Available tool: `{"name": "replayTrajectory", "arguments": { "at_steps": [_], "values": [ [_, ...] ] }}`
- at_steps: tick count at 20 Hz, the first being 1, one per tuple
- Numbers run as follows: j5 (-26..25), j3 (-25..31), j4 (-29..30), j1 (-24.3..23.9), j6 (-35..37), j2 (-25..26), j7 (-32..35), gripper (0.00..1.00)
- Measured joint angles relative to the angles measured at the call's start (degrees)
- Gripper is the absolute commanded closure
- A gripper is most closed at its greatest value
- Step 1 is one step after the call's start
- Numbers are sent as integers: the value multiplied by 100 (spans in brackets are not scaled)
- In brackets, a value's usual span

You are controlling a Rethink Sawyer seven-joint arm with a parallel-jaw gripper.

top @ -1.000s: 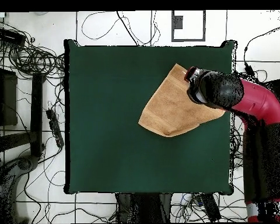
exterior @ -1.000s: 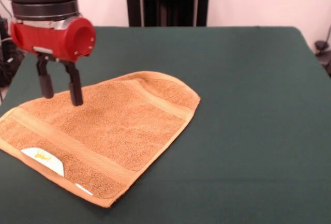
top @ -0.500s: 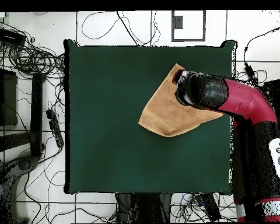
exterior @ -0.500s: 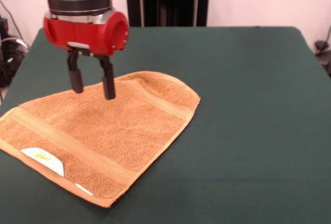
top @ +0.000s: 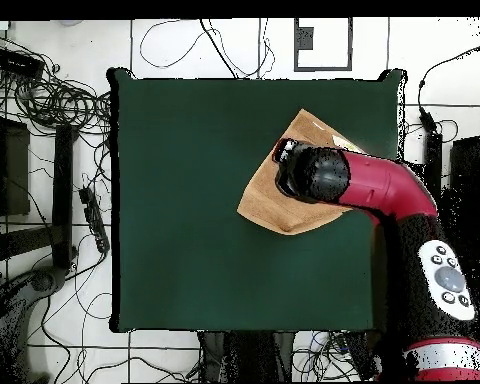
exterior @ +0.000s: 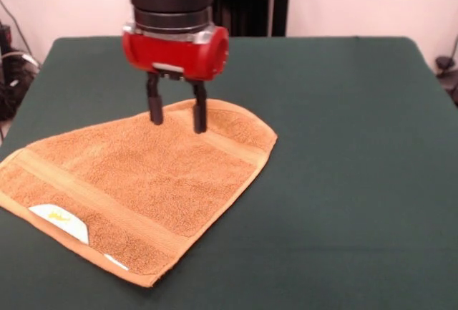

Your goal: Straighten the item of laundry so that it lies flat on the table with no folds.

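Note:
The orange-tan terry towel (exterior: 136, 185) lies on the dark green table (exterior: 343, 145) at the front view's left, folded over on itself into a rounded wedge with a fold edge at its right. Its white label (exterior: 61, 222) shows near the front left edge. My gripper (exterior: 177, 117) hangs open and empty well above the towel's far part, near the folded edge. In the overhead view the arm's head (top: 309, 175) covers the middle of the towel (top: 264, 205), so the gripper itself is hidden there.
In the overhead view cables and dark equipment (top: 44, 180) lie on the floor left of the table (top: 184, 200). The towel sits near the table's right edge in that view.
My gripper has moved across the towel, from over its left part toward the folded far right part in the front view. It stays open. The towel has not moved.

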Motion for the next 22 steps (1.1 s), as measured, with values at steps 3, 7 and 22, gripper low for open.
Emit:
{"name": "replayTrajectory", "arguments": {
  "at_steps": [3, 7, 22],
  "values": [
    [46, -113, 129, 147, -179, 0, 0, 0],
    [171, -252, 272, 316, -496, 5, 30, 0],
    [882, -697, 498, 812, -1702, 454, 55, 0]
  ]
}}
